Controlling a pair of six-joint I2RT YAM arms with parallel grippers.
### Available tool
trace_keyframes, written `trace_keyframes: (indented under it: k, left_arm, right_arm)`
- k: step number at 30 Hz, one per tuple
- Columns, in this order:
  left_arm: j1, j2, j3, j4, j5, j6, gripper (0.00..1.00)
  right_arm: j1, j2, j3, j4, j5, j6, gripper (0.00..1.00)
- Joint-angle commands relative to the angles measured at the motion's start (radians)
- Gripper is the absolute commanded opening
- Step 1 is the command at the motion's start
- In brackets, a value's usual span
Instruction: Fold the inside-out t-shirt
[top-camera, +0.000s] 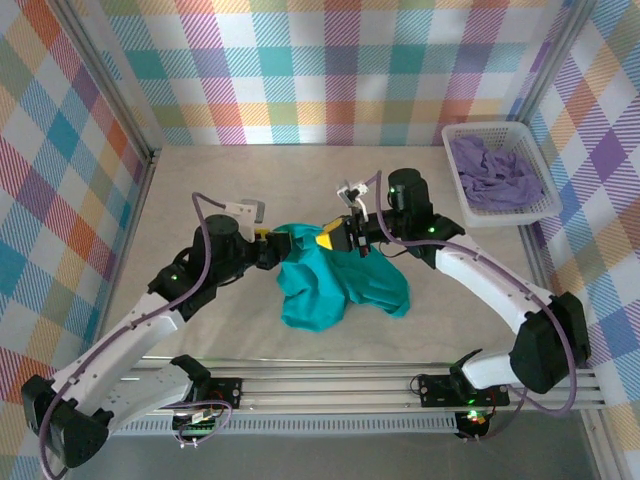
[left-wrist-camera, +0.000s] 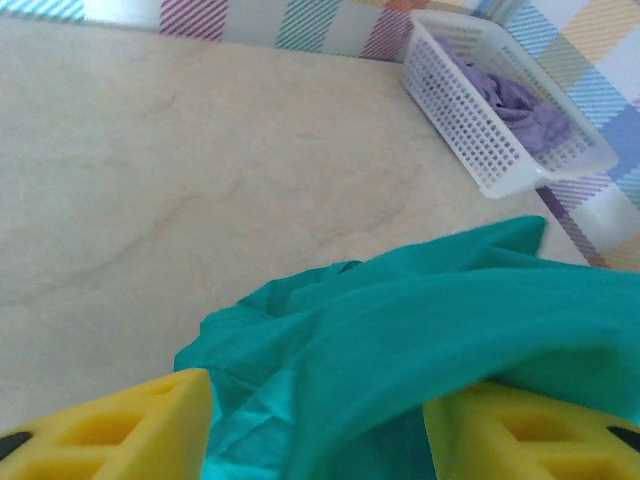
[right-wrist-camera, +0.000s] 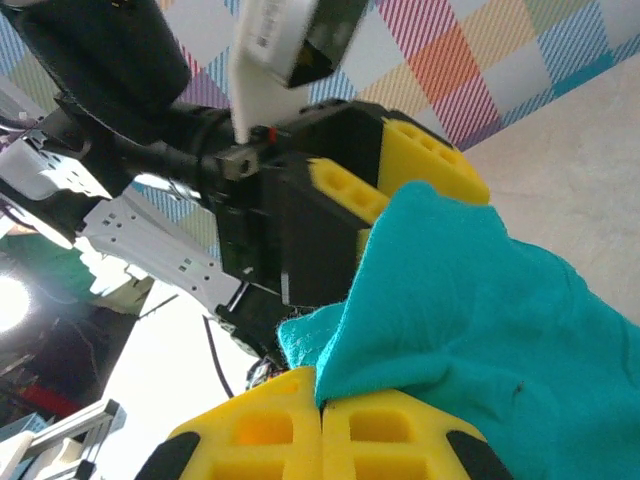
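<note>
The inside-out t-shirt (top-camera: 335, 285) is a teal heap in the middle of the table, its top edge lifted between the two grippers. In the top view my right gripper (top-camera: 330, 240) holds that raised edge from the right. In the right wrist view its yellow fingers (right-wrist-camera: 400, 440) press together with a teal fold pinched in the seam. My left gripper (top-camera: 270, 242) meets the shirt from the left. In the left wrist view its yellow fingers (left-wrist-camera: 120, 425) stand wide apart, and teal cloth (left-wrist-camera: 400, 330) drapes loosely between them.
A white slotted basket (top-camera: 470, 205) holding a lavender garment (top-camera: 495, 172) stands at the back right, and it also appears in the left wrist view as the basket (left-wrist-camera: 470, 130). Plaid walls close in the table on three sides. Bare tabletop (top-camera: 250, 180) lies behind and left of the shirt.
</note>
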Motion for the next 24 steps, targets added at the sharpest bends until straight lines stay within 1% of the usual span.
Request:
trace_keyframes:
  k: [1,3,4,5,6,8,9,10,12,14,15,16,18,21,24]
  left_arm:
    - [-0.017,0.006,0.036,0.001,0.039,0.067,0.64]
    - [-0.018,0.060,0.059,0.038,0.108,0.081,0.64]
    - [-0.018,0.092,0.077,0.036,0.137,0.086,0.62]
    - [-0.018,0.117,0.093,0.033,0.161,0.087,0.57]
    - [-0.018,0.134,0.104,0.032,0.177,0.086,0.50]
    - [-0.017,0.145,0.112,0.048,0.229,0.075,0.28]
    - [-0.016,0.142,0.110,0.062,0.267,0.066,0.19]
    - [-0.013,0.130,0.101,0.087,0.320,0.044,0.11]
    - [0.001,0.106,0.070,0.163,0.436,-0.023,0.00]
    - [0.025,0.089,0.030,0.275,0.568,-0.130,0.00]
    - [0.041,0.086,0.005,0.364,0.628,-0.210,0.00]
    - [0.055,0.083,-0.016,0.432,0.664,-0.272,0.00]
    - [0.065,0.084,-0.033,0.488,0.678,-0.335,0.00]
    - [0.067,0.082,-0.038,0.487,0.655,-0.340,0.00]
    - [0.067,0.082,-0.042,0.486,0.638,-0.337,0.00]
  right_arm:
    - [-0.004,0.018,0.066,-0.022,-0.105,-0.034,0.00]
    - [-0.006,0.023,0.086,-0.072,-0.122,-0.066,0.00]
    - [-0.006,0.022,0.096,-0.106,-0.127,-0.093,0.00]
    - [-0.012,0.018,0.105,-0.151,-0.129,-0.125,0.00]
    - [-0.020,0.013,0.111,-0.188,-0.126,-0.149,0.00]
    - [-0.058,0.000,0.114,-0.245,-0.085,-0.158,0.00]
    - [-0.080,-0.005,0.112,-0.258,-0.032,-0.130,0.00]
    - [-0.106,-0.010,0.109,-0.276,0.048,-0.091,0.00]
    - [-0.119,-0.018,0.127,-0.368,0.247,-0.086,0.01]
    - [-0.105,-0.028,0.131,-0.408,0.381,-0.085,0.13]
    - [-0.093,-0.038,0.127,-0.415,0.439,-0.082,0.19]
    - [-0.082,-0.051,0.121,-0.416,0.482,-0.084,0.21]
    - [-0.062,-0.084,0.102,-0.402,0.531,-0.090,0.28]
    - [-0.049,-0.169,0.030,-0.332,0.539,-0.086,0.35]
    - [-0.033,-0.256,-0.045,-0.283,0.524,-0.095,0.40]
